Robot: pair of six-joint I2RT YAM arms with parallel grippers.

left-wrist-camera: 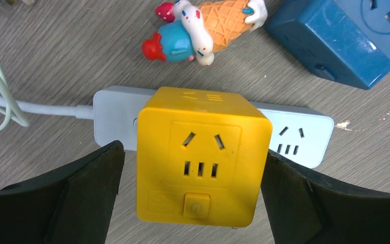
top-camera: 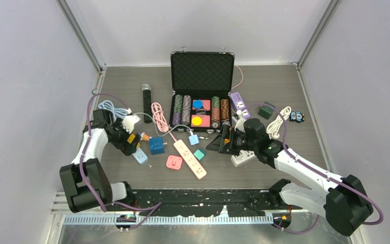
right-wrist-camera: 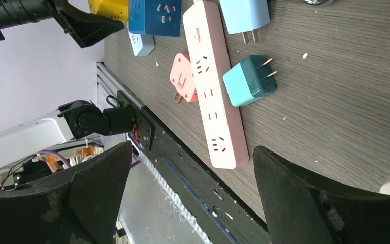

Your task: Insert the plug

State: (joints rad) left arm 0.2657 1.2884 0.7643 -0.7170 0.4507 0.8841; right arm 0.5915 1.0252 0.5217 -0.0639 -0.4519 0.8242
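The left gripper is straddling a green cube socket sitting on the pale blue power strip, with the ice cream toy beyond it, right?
Not green: the cube socket is yellow. The left wrist view shows the left gripper straddling it on the pale blue power strip, with the ice cream toy beyond it.

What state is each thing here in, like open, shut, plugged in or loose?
Left gripper: open, fingers flanking the yellow cube socket.
Right gripper: open, empty.
Yellow cube socket: on the pale blue power strip; seating hidden.
Poker chip case: lid open.
Pink power strip: sockets empty.
Teal plug: unplugged, lying on its side.
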